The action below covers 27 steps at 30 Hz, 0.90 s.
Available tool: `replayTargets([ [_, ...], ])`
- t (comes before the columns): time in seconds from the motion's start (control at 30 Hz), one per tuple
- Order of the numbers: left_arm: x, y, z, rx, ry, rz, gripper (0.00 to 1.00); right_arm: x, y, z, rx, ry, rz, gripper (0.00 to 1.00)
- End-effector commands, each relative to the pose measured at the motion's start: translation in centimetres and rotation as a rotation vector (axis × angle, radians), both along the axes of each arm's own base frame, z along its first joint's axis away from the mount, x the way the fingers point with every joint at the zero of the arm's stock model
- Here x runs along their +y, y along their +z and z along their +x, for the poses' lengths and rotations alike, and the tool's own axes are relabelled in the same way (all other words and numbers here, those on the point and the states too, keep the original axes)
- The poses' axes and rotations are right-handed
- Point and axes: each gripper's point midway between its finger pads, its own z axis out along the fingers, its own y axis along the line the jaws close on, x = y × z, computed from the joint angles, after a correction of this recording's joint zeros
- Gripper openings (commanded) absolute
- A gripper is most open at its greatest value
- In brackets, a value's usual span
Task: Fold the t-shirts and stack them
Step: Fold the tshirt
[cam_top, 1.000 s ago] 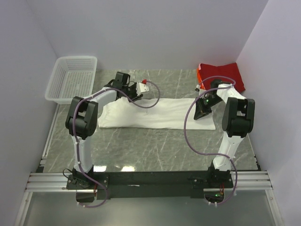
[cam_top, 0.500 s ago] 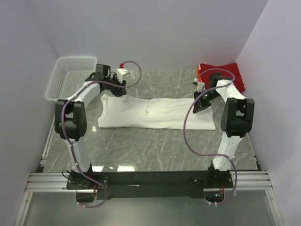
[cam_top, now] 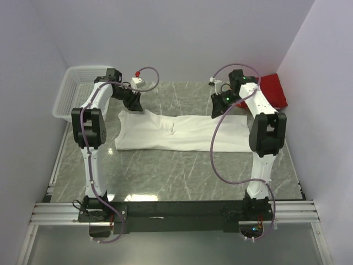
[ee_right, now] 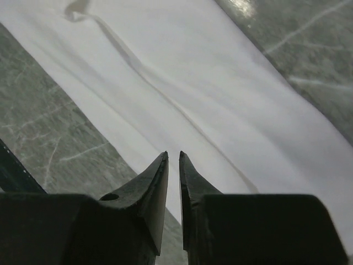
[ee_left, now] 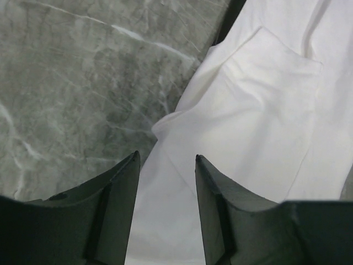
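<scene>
The white t-shirt (cam_top: 182, 132) lies flat on the table as a long folded strip running left to right. The red t-shirt (cam_top: 276, 88) lies folded at the back right corner, partly hidden by my right arm. My left gripper (cam_top: 134, 104) is open and empty just above the white shirt's back left corner; in the left wrist view its fingertips (ee_left: 165, 157) straddle the cloth's edge (ee_left: 265, 110). My right gripper (cam_top: 217, 109) is shut and empty over the shirt's far edge, right of the middle; in the right wrist view its tips (ee_right: 173, 154) hover above the white cloth (ee_right: 209, 83).
A white mesh basket (cam_top: 71, 99) stands at the back left, next to my left arm. The grey marble table (cam_top: 182, 171) is walled in on three sides. Loose cables loop over both arms.
My left gripper has moved from over the shirt back and left to its corner. My right gripper has moved from the shirt's right end back and left to the far edge.
</scene>
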Motion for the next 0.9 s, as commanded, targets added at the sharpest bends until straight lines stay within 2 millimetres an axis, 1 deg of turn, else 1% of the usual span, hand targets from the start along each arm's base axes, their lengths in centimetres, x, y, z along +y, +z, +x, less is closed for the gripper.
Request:
replayTargets([
  [0.0,-1.4,0.8,-0.6,-0.063,-0.117,-0.044,0.51,3.3,1.4,0.5,-0.017,0.059,0.092,0.21],
  [0.07,-1.7,0.6,-0.7,-0.072,-0.124,-0.057,0.52,5.8,2.4,1.0,-0.047,0.083,0.143,0.21],
  [0.1,-2.0,0.5,-0.2,-0.100,-0.125,-0.057,0.53,6.5,2.5,1.1,-0.047,0.090,0.162,0.21],
  [0.13,-2.0,-0.1,-0.3,-0.100,-0.123,-0.045,0.53,7.8,3.0,1.4,-0.068,0.107,0.187,0.21],
  [0.2,-2.4,-0.7,0.0,-0.132,-0.142,-0.034,0.53,9.4,3.5,1.9,-0.065,0.097,0.246,0.22],
  [0.23,-2.6,-0.9,0.0,-0.139,-0.149,-0.034,0.53,10.2,3.7,1.9,-0.043,0.083,0.270,0.21],
  [0.27,-2.7,-1.0,0.0,-0.141,-0.157,-0.034,0.53,10.7,3.9,2.0,-0.039,0.077,0.290,0.21],
  [0.3,-3.0,-1.0,0.1,-0.152,-0.173,-0.031,0.52,11.6,4.3,2.5,-0.049,0.081,0.330,0.21],
  [0.37,-3.1,-1.7,0.4,-0.149,-0.179,-0.022,0.50,13.3,4.6,2.5,-0.014,0.060,0.380,0.22],
  [0.4,-3.3,-1.7,0.6,-0.156,-0.180,-0.022,0.50,14.1,5.0,3.1,-0.039,0.063,0.413,0.24],
  [0.43,-3.4,-1.8,0.7,-0.160,-0.178,-0.023,0.48,14.9,5.1,3.2,-0.006,0.031,0.437,0.26],
  [0.47,-3.4,-1.8,0.8,-0.163,-0.175,-0.022,0.45,16.3,5.2,3.0,0.002,0.036,0.457,0.27],
  [0.5,-3.4,-1.8,0.7,-0.165,-0.175,-0.023,0.43,17.2,5.4,3.6,-0.021,0.038,0.485,0.29],
  [0.53,-3.4,-1.8,0.9,-0.179,-0.173,-0.019,0.39,18.1,5.6,3.4,0.023,0.006,0.508,0.30],
  [0.57,-3.4,-1.8,0.8,-0.183,-0.173,-0.017,0.37,19.5,5.2,3.0,0.043,0.020,0.515,0.30],
  [0.6,-3.3,-2.2,0.6,-0.180,-0.175,-0.006,0.36,20.4,5.4,3.0,0.042,0.029,0.523,0.30],
  [0.63,-3.1,-1.9,0.6,-0.193,-0.177,-0.003,0.35,21.2,5.5,2.9,0.043,0.038,0.534,0.30],
  [0.67,-3.1,-2.0,0.6,-0.195,-0.176,0.000,0.35,22.0,4.9,2.6,0.066,0.052,0.540,0.30],
  [0.7,-3.0,-2.1,0.6,-0.199,-0.181,0.000,0.36,23.2,5.1,2.2,0.060,0.077,0.558,0.31],
  [0.73,-2.9,-2.2,0.4,-0.192,-0.182,0.002,0.40,23.9,5.0,1.9,0.082,0.074,0.567,0.31],
  [0.77,-2.8,-2.2,0.5,-0.191,-0.183,0.003,0.41,24.4,4.6,1.8,0.094,0.077,0.572,0.31],
  [0.83,-2.6,-2.6,0.3,-0.188,-0.202,0.013,0.40,25.7,4.8,1.7,0.099,0.077,0.595,0.31],
  [0.87,-2.5,-2.8,0.2,-0.190,-0.213,0.018,0.40,25.9,4.2,1.9,0.108,0.070,0.594,0.31],
])
